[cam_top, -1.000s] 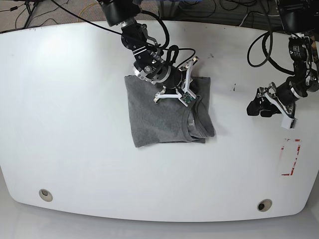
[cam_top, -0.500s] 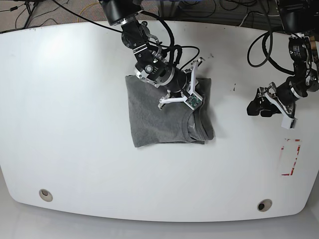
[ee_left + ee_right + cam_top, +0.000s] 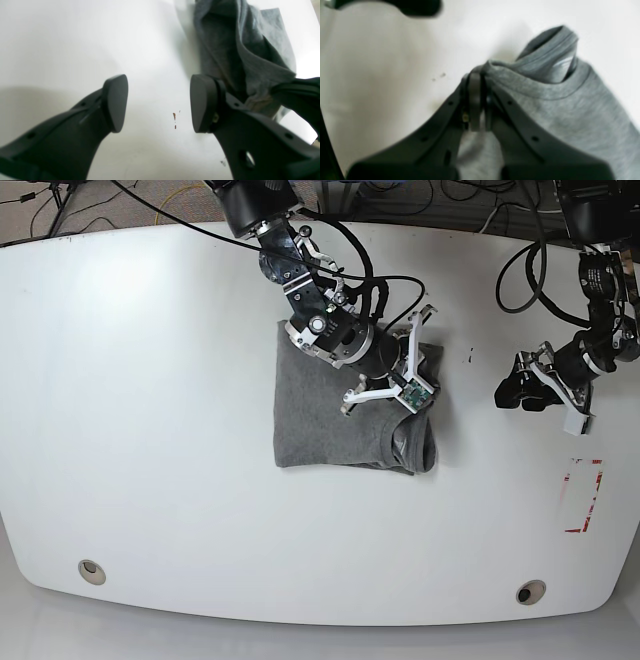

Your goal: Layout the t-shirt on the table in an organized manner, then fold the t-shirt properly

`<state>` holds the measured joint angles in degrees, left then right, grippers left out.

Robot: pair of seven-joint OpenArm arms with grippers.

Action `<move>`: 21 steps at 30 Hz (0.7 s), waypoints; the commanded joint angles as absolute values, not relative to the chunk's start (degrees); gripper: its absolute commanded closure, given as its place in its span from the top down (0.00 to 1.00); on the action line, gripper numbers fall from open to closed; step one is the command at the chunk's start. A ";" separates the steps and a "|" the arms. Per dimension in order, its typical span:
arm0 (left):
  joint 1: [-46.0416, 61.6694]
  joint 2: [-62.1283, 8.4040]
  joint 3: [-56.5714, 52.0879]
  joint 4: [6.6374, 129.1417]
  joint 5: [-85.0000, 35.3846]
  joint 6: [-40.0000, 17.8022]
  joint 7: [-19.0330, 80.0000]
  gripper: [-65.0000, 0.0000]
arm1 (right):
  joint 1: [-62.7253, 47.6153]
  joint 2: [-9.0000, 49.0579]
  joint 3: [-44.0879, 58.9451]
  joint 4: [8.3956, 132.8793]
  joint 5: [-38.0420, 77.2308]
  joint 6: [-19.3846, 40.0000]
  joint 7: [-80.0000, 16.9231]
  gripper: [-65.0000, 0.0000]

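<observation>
A: How far along does the fold look?

B: Well on. The t-shirt [image 3: 345, 415] lies as a compact grey block in the upper middle of the base view on the white desk [image 3: 150, 430], collar end toward the lower right

A: And the hands?

B: The right hand [image 3: 478, 100] has its jaws pressed together on a bunched edge just beside the collar. The left hand [image 3: 158, 102] hangs at the right of the base view, jaws spread wide with nothing between them

A: What's left?

B: I'd judge that the pinched collar end, humped in the right wrist view, wants laying flat and squaring; no further fold looks needed
</observation>
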<state>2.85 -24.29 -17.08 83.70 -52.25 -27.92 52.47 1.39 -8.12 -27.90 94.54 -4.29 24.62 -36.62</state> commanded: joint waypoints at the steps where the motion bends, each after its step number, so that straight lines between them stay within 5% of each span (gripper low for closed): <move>1: 2.07 -25.36 -17.54 84.79 -53.32 -28.18 51.38 0.56 | 2.59 -9.00 -29.05 95.34 -3.56 24.92 -35.03 0.02; 13: 2.59 -25.36 -17.54 84.88 -53.32 -28.18 51.38 0.56 | 6.55 -9.00 -32.66 88.75 -3.47 24.84 -34.86 0.04; 16: 2.68 -25.36 -17.54 84.88 -53.41 -28.18 51.38 0.56 | 7.52 -9.00 -32.84 88.22 -3.47 24.84 -34.77 0.16; 21: 2.51 -25.36 -17.63 84.88 -53.41 -28.18 51.38 0.56 | 9.54 -9.00 -32.92 88.13 -0.48 24.75 -34.77 0.50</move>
<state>3.51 -24.29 -17.08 83.74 -52.25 -27.90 52.53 7.11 -8.10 -32.73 87.22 -3.49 24.99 -36.47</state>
